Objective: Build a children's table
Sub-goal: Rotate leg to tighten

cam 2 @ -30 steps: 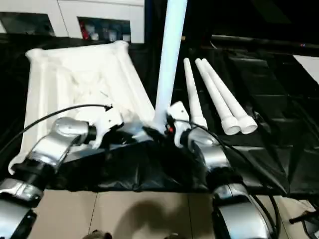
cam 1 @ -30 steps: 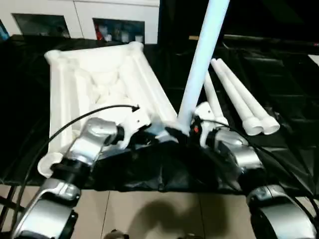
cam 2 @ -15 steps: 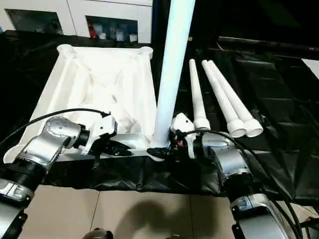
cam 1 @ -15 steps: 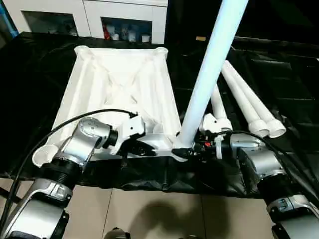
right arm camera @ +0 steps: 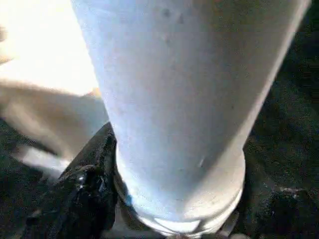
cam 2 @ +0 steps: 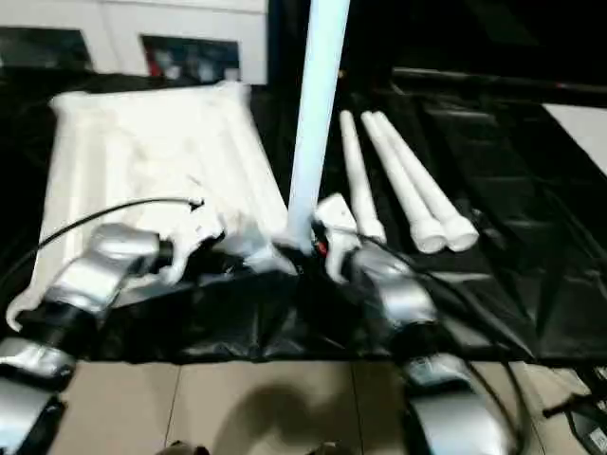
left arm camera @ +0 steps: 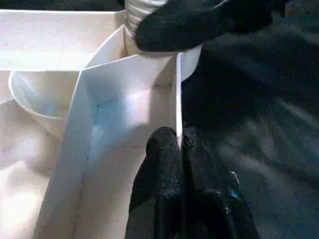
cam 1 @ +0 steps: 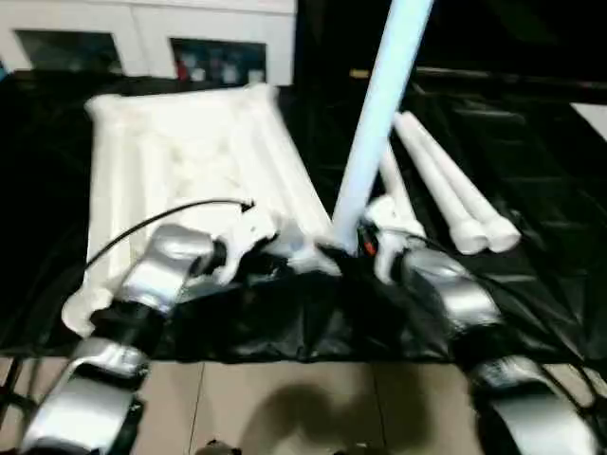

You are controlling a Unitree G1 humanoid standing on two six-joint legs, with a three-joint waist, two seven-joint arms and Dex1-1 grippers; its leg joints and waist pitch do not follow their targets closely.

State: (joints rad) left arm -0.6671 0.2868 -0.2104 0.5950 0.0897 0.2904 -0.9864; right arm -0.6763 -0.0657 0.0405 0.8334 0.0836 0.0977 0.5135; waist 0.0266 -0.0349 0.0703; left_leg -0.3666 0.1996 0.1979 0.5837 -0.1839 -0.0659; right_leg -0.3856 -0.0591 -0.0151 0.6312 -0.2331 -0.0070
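Note:
The white table top (cam 1: 180, 152) lies upside down on the black-covered surface, ribs facing up. One white leg (cam 1: 375, 114) stands nearly upright at its near right corner, leaning a little to the right. My right gripper (cam 1: 356, 248) is shut on the leg's base; in the right wrist view the leg (right arm camera: 184, 99) sits between the black fingers (right arm camera: 84, 194). My left gripper (cam 1: 289, 256) is shut on the table top's near rim beside that corner; its fingers (left arm camera: 162, 149) pinch the thin white wall (left arm camera: 177, 89). Three more legs (cam 1: 446, 190) lie side by side to the right.
A crumpled black sheet (cam 1: 285, 313) covers the work surface and hangs over its near edge. Tiled floor (cam 1: 285, 398) lies below me. White cabinets (cam 1: 142, 38) stand behind. A black cable (cam 1: 152, 223) loops over my left forearm.
The head camera has swung, shifting the whole picture. Both grippers keep their holds and the leg stays upright at the near right corner.

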